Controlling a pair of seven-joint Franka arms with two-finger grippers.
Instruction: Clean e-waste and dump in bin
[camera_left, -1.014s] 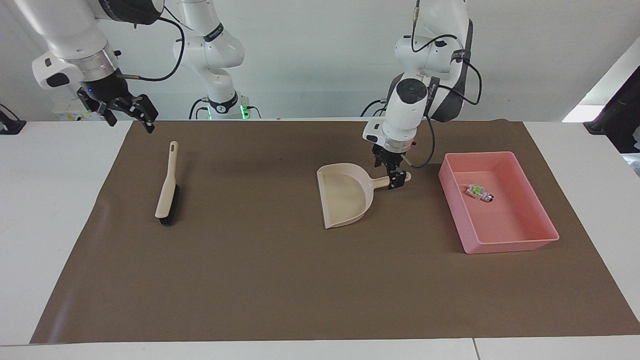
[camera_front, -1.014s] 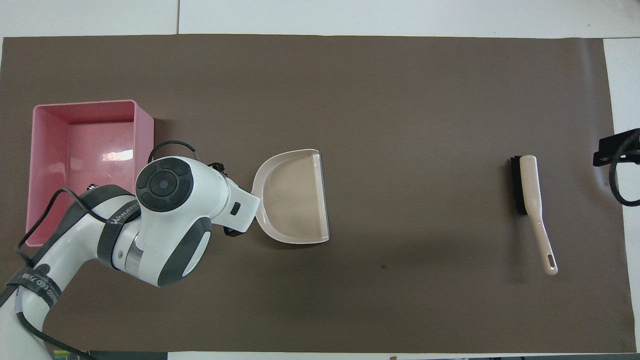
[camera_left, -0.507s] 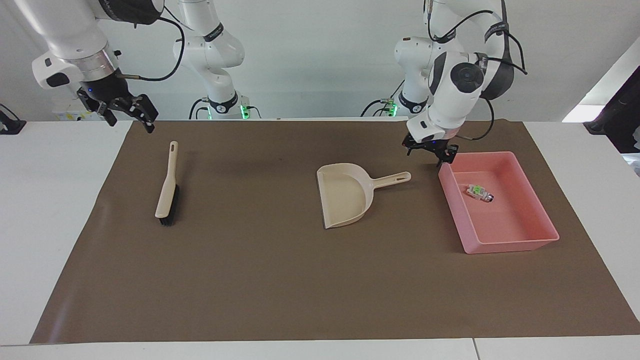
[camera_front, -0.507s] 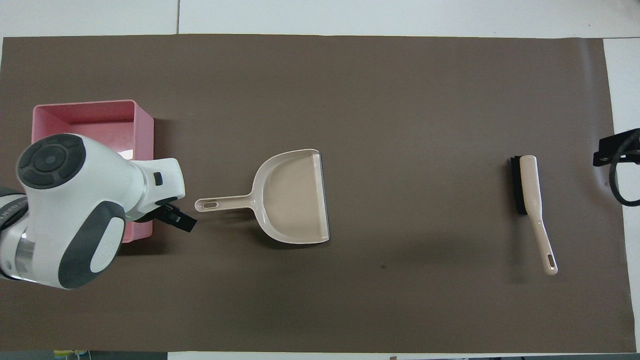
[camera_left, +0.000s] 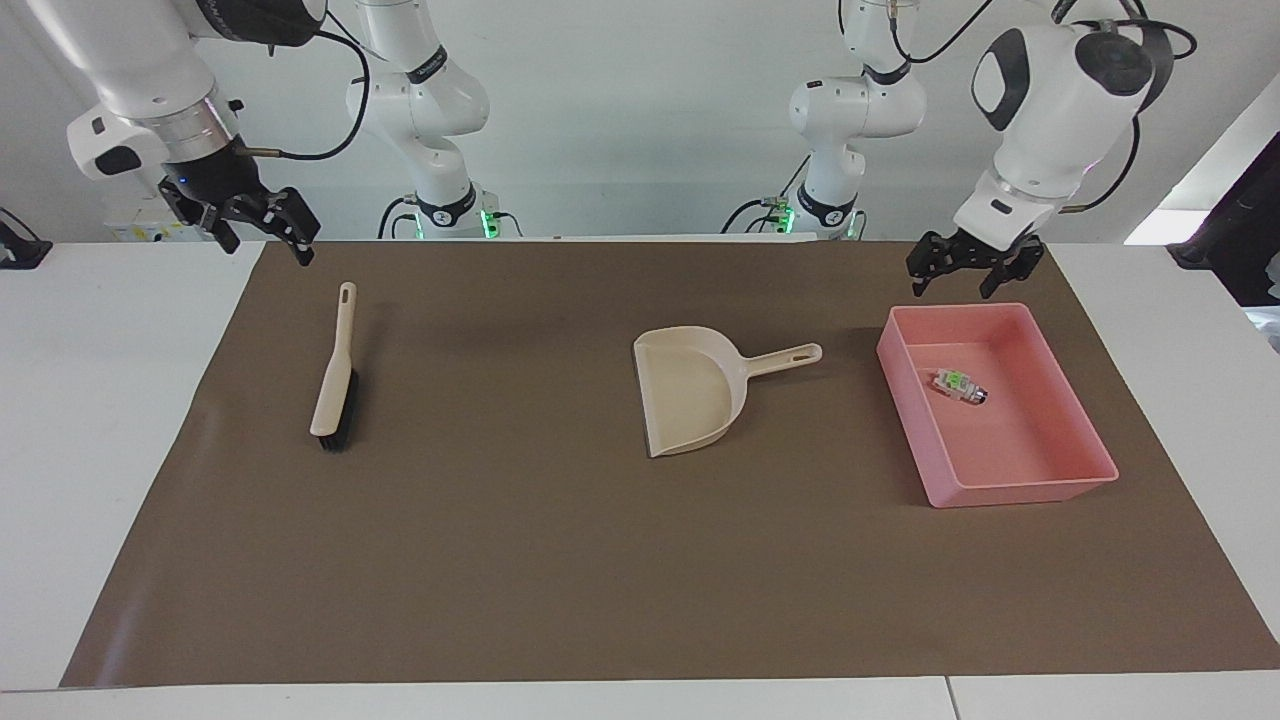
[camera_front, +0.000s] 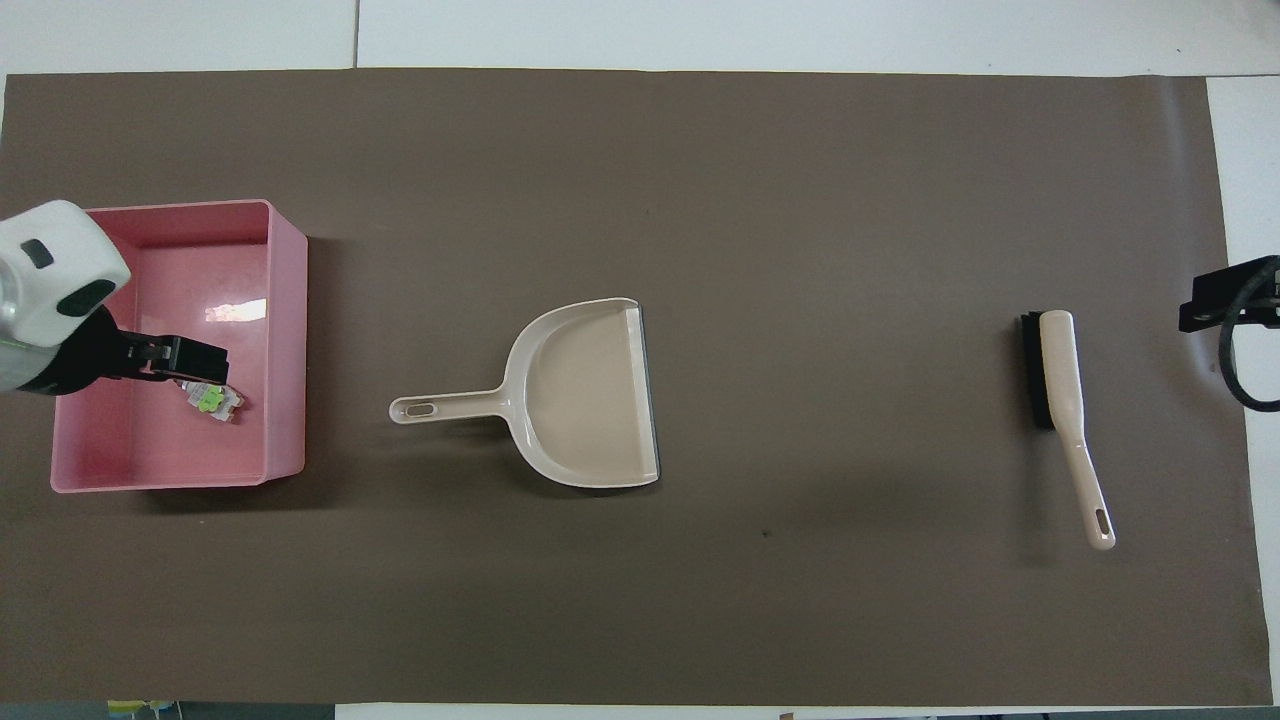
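My left pincer (camera_left: 965, 266) hangs in the air over the middle of the bin (camera_left: 1035, 492), fingers spread apart and holding nothing. In the overhead view the same pincer (camera_front: 185, 358) overlaps the bin's (camera_front: 288, 330) interior, but the facing view shows it well above the rim, touching nothing.

The e-waste (camera_left: 958, 384) lies on the bin floor, toward the robots' end of the bin. One white bit with green marks is plain to see; a dark bit sits against it. In the overhead view part of the e-waste (camera_front: 213, 400) is covered by my finger (how many bits there are I cannot tell).

The dustpan (camera_left: 695, 393) lies flat on the brown mat (camera_left: 560, 560), beside the bin toward the right arm's end, its handle pointing at the bin without touching it. The brush (camera_left: 333, 372) lies well apart from the bin, toward the right arm's end, on its side on the mat.

My right pincer (camera_left: 262, 222) waits, raised over the mat's edge near the brush head, fingers apart and empty. From overhead only a dark corner of it (camera_front: 1225, 300) shows, cut off by the picture's edge.

No writing on bin, dustpan or brush. A small round "2" mark sits on a white arm base at the back; other lettering on the arm bands cannot be read.
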